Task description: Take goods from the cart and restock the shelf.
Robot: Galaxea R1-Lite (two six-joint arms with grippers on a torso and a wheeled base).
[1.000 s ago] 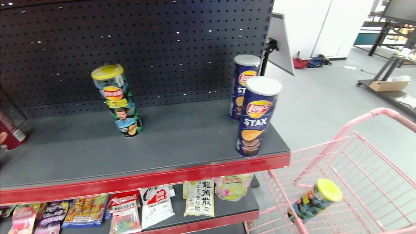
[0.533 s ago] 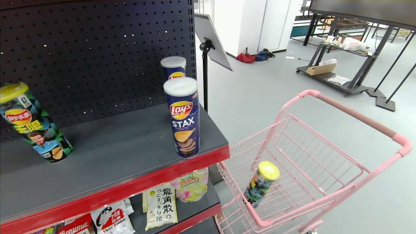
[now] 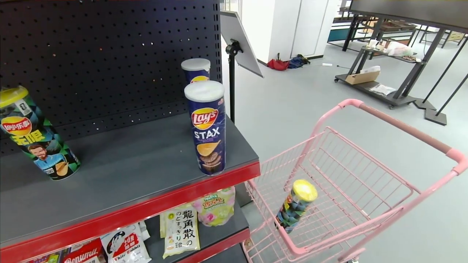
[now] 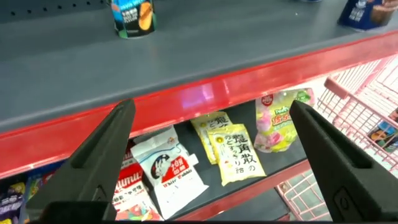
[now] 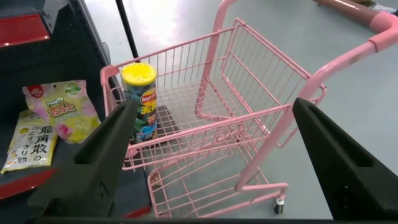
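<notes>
Now your head view has swung right over the last second, so the shelf (image 3: 139,160) has slid left in frame and the pink cart (image 3: 398,128) sits fully in sight. That's the camera turning, not the goods moving, and I read it as you lining up the next pick.

Nearest you, the left gripper (image 4: 211,106) hangs in front of the shelf's red edge, jaws spread wide with nothing in them. The right gripper (image 5: 212,104) hovers above the cart, jaws just as wide and just as empty.

Into the cart basket: one yellow-lidded can (image 3: 296,204) stands in the corner nearest the shelf, against the wire. I can see nothing else in there, so that's your piece to fetch.

Left of it, the lower shelf (image 3: 223,245) holds snack bags (image 3: 181,230). Up top, the shelf carries a front blue can (image 3: 208,128) right at the near edge, a yellow-lidded green can (image 3: 36,138) well off to the left, and a rear blue can (image 3: 196,69) by the pegboard (image 3: 109,54).
</notes>
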